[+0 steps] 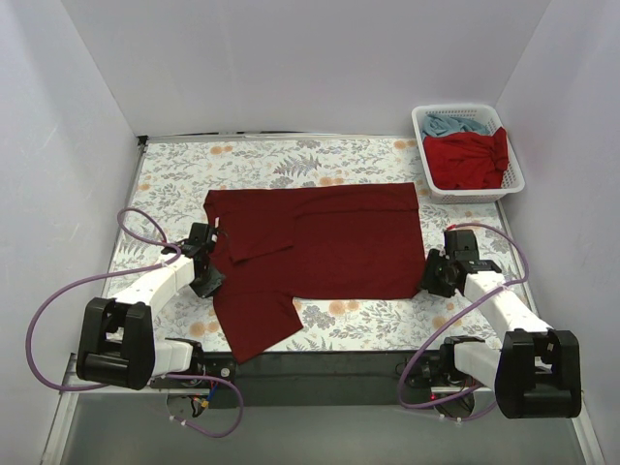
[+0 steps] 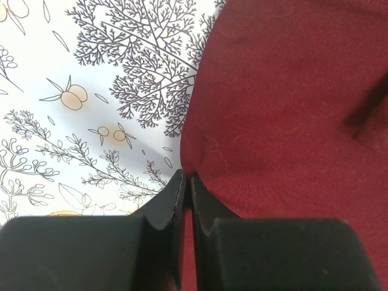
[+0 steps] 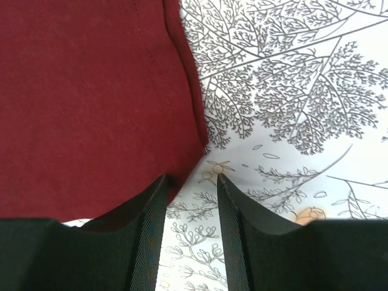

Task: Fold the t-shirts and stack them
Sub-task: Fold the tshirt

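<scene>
My left gripper (image 2: pixel 187 179) pinches the maroon shirt (image 1: pixel 329 242); my right gripper (image 3: pixel 191 180) gapes. Basket (image 1: pixel 475 194) holds red shirt (image 1: pixel 470 160) and blue shirt (image 1: pixel 453 125).

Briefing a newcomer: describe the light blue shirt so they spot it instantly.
Find the white lattice basket at the table's far right corner. The light blue t-shirt is crumpled at its far end, behind the red t-shirt; it alone is not red.

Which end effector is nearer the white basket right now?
Right. The right end effector sits at the maroon t-shirt's right edge, on the near side of the basket; the left end effector is across the shirt at its left edge.
</scene>
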Controlling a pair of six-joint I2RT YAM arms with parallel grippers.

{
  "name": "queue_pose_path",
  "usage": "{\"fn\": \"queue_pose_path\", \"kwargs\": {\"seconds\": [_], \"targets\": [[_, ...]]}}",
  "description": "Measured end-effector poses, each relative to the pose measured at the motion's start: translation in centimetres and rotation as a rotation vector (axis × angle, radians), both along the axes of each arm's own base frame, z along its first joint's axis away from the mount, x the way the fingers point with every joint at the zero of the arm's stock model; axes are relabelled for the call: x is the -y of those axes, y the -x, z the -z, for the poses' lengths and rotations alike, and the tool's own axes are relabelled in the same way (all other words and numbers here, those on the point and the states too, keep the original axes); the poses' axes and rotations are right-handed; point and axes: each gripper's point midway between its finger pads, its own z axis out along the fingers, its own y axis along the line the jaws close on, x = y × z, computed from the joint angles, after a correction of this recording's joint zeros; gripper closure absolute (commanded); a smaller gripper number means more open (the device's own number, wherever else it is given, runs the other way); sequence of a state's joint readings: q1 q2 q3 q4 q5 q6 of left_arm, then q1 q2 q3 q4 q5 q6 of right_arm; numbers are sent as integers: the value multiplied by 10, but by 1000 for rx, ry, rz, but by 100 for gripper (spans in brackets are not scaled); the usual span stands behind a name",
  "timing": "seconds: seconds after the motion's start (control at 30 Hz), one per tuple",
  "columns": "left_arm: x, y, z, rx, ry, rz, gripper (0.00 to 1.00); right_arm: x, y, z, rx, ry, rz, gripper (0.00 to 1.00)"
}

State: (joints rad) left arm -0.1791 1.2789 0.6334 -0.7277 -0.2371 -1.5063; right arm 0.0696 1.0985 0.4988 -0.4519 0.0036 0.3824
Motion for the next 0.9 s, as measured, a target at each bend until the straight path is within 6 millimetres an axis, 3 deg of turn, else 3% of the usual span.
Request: {"fn": "queue_pose_path", "kwargs": {"seconds": [0.33,0.47,0.57,0.6,0.77,0.9], "targets": [[0,0,0,3,1,3,100,-14,-6,-1,40,-103,8,60],[0,-1,0,3,0,3,100,-16,-5,0,39,-117,2,76],[0,-1,0,4,0,3,100,-15,-4,1,31,-114,-1,97],[0,-1,-1,5,1,2,100,-14,-4,1,30,-115,0,99],[1,-1,-3,5,3,1,100,-12,-3,-2,13,-103,-9,99],[4,-15,-21,38,12,3,100,-12,-13,-15,12,-101,-24,99]]}}
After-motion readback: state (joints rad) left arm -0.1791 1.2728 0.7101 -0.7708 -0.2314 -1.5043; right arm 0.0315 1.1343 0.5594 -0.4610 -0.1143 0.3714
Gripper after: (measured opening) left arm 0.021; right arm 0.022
